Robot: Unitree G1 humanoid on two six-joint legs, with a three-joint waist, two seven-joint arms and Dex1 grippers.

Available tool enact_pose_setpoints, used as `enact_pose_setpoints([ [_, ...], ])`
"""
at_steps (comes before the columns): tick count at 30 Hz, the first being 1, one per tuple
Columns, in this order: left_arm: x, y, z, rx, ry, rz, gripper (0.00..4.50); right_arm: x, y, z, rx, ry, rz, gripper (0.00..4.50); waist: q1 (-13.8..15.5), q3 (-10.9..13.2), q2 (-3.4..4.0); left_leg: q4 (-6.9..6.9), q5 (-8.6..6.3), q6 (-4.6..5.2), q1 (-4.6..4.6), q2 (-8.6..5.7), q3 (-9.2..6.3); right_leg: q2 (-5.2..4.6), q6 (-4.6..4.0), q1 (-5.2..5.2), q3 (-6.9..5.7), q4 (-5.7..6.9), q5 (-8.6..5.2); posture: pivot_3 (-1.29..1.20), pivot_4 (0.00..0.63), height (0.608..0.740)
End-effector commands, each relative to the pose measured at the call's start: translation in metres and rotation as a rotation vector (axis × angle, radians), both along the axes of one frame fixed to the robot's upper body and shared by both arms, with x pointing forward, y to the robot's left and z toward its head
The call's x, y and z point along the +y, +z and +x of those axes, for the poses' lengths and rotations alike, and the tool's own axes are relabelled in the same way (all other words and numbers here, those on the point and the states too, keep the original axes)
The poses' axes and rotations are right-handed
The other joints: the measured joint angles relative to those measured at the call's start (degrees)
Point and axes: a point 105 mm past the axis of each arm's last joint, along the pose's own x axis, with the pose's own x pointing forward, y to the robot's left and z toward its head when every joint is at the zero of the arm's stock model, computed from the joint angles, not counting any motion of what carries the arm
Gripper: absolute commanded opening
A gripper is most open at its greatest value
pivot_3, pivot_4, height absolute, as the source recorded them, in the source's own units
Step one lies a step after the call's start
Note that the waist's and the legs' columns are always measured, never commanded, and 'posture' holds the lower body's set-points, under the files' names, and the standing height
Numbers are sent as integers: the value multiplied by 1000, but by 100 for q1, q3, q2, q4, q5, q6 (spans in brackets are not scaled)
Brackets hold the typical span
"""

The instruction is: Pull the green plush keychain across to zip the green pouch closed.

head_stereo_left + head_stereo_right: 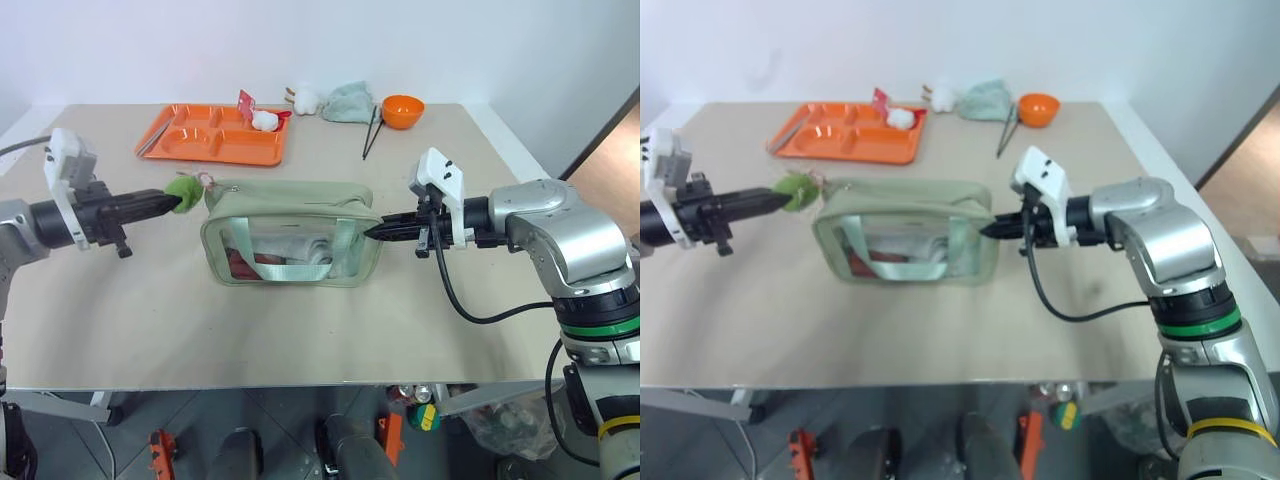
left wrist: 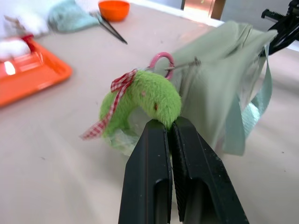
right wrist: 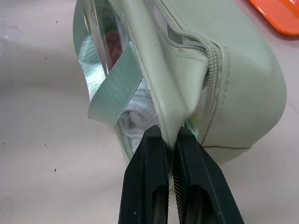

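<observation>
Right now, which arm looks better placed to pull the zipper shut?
The left. Its gripper is shut on the green plush keychain at one end of the green pouch, while the right gripper pinches the pouch's far end, bracing it.

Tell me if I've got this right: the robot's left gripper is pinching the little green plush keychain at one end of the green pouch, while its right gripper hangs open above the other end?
Not quite. The right gripper isn't open or hovering: the right wrist view shows it shut on the green pouch at that end. The rest holds: the left gripper pinches the green plush keychain.
</observation>
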Motion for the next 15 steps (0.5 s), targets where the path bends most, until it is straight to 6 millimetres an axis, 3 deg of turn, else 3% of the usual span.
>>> enact_pose_setpoints([
  [1,-13,19,6,-94,-19,47,37,6,11,-1,-50,29,3,0,3,0,0,1,0,0,0,0,0,0,0,0,0,0,0,0,150,740],
  [6,-44,27,23,-188,-64,155,37,9,12,0,-57,32,7,0,-2,0,0,3,0,0,2,-3,5,0,6,1,9,0,4,0,150,740],
  [10,-84,30,23,-250,-188,219,37,9,14,-1,-65,29,11,0,-8,0,0,2,0,1,0,-3,8,2,7,0,14,0,4,0,150,740],
  [15,-98,23,15,-236,-287,258,37,8,13,-2,-64,17,15,0,-26,0,0,0,-2,3,-1,2,14,10,7,-9,25,0,4,0,150,740],
])
